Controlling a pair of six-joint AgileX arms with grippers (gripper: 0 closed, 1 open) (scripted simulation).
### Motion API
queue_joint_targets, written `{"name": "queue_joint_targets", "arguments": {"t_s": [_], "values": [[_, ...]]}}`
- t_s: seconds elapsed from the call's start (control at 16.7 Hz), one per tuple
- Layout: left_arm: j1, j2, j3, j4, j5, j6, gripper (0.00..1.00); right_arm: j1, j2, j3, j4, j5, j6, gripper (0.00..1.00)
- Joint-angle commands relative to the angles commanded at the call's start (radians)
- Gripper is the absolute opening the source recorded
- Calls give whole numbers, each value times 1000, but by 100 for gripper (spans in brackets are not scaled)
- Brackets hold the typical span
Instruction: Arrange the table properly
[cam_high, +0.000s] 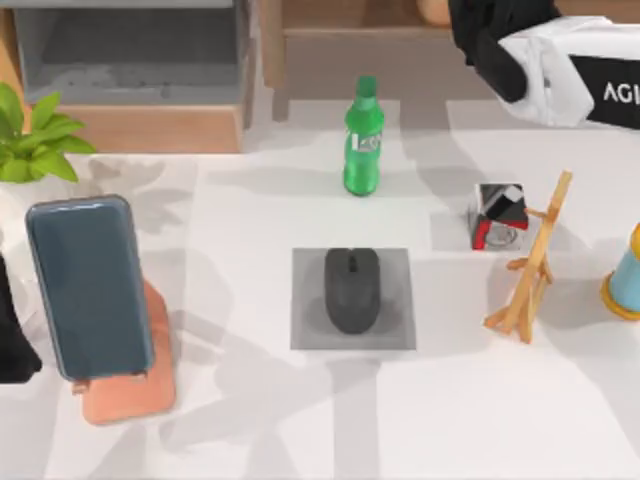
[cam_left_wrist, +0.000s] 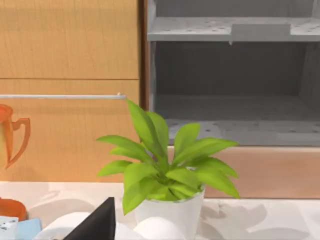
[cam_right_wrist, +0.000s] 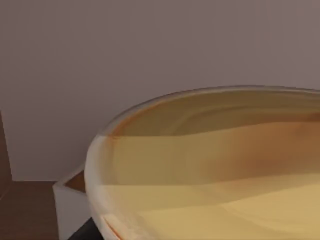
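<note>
The white table (cam_high: 250, 420) carries a black mouse (cam_high: 352, 290) on a small grey mat (cam_high: 305, 330) at its middle. Behind it stands a green bottle (cam_high: 363, 135). A dark phone (cam_high: 90, 285) leans on an orange stand (cam_high: 135, 390) at the left. My right gripper (cam_high: 490, 35) hangs over the wooden furniture at the back right, close to a glossy bowl (cam_right_wrist: 210, 165) whose whitish rim (cam_high: 435, 10) shows beside it. My left gripper (cam_high: 8, 335) sits at the table's left edge; one dark fingertip (cam_left_wrist: 97, 225) shows in the left wrist view.
A potted green plant (cam_high: 35, 135) (cam_left_wrist: 167, 175) stands at the back left before a wooden cabinet with a grey recess (cam_high: 130, 50) (cam_left_wrist: 235, 100). At the right are a red, black and white cube (cam_high: 498, 215), a wooden easel (cam_high: 532, 262) and a blue-and-yellow object (cam_high: 625, 275).
</note>
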Motion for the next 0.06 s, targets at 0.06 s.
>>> {"name": "queue_joint_targets", "arguments": {"t_s": [0.06], "values": [[0,0,0,0,0,0,100,0,0,0,0,0,0,100]]}}
